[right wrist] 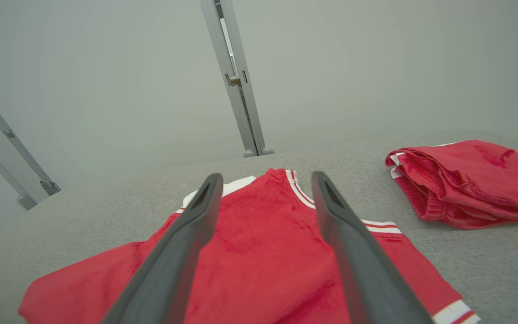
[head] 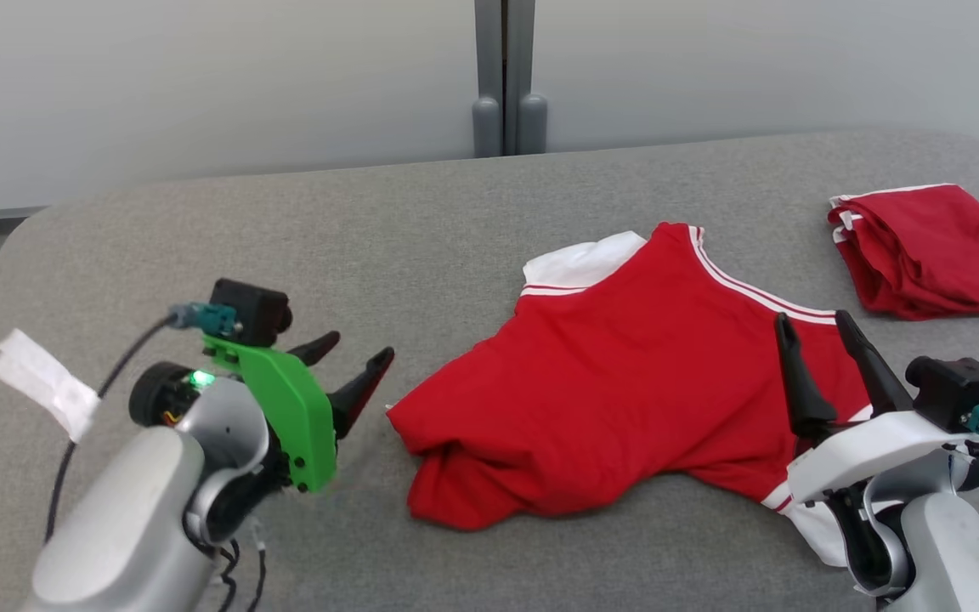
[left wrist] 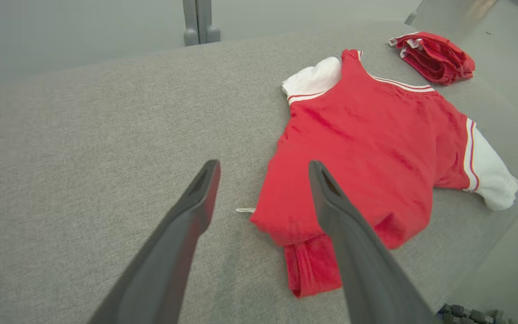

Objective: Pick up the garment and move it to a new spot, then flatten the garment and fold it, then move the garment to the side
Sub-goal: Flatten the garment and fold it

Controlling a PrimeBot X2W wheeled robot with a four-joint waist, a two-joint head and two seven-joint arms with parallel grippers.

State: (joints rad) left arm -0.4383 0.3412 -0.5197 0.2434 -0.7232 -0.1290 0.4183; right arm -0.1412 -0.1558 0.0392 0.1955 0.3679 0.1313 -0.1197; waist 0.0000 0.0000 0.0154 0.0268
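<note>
Your rumpled red shirt (head: 625, 374), white-sleeved and soft, lies right of centre on the grey woven table (head: 285, 238). Your left claw (head: 362, 344) beside its hem and your right claw (head: 814, 318) over it both gape empty.

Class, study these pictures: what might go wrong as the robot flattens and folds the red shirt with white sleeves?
1. The red shirt with white sleeves has its hem bunched under near the open left gripper; a pinch there may catch several layers.
2. The open right gripper hangs over mid-cloth, so closing could bunch it rather than take an edge.
3. The folded red garment lies close on the grey padded table; a drag rightward might disturb it.
</note>
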